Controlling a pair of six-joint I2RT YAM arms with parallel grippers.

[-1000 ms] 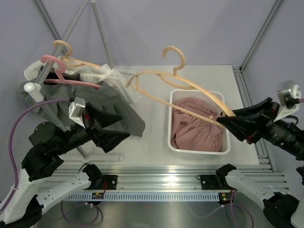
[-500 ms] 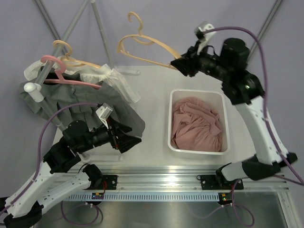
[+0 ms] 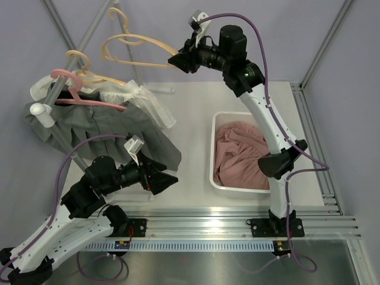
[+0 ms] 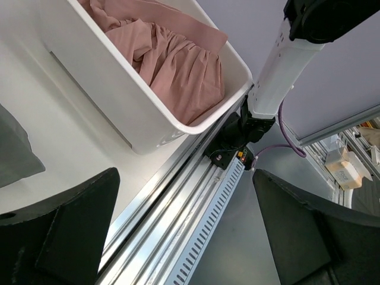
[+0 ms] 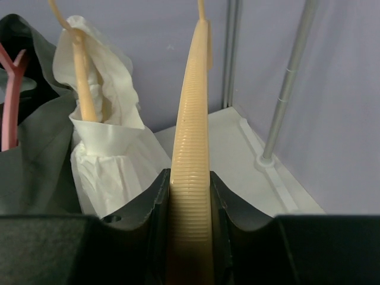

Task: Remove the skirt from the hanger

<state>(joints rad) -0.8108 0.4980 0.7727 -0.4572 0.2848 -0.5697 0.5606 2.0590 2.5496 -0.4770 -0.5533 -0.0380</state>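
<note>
Low at the frame's left, our left gripper (image 3: 166, 181) points toward centre, jaws spread wide and empty. The pink skirt (image 3: 246, 155) lies heaped in the white bin (image 3: 249, 189) at centre right. At the top, our right gripper (image 3: 175, 60), arm stretched high, pinches the bare tan hanger (image 5: 190, 148); only its wrist view shows the ribbed surface.

Right fingers (image 3: 177, 61): raised high at the far side of the tabletop (image 3: 196, 119), clamped on one end of the beige hanger (image 3: 133, 43).
Beige hanger: in the air, its hook toward the upper left.
Pink skirt (image 3: 243, 154): crumpled inside the white bin (image 3: 215, 148), well apart from the beige hanger.
Left fingers (image 3: 157, 169): spread wide, holding nothing, just beside the grey skirt (image 3: 113, 130).
Rail (image 3: 56, 89): carries the pink hanger (image 3: 71, 80), the grey skirt and a white garment (image 3: 142, 98).
</note>
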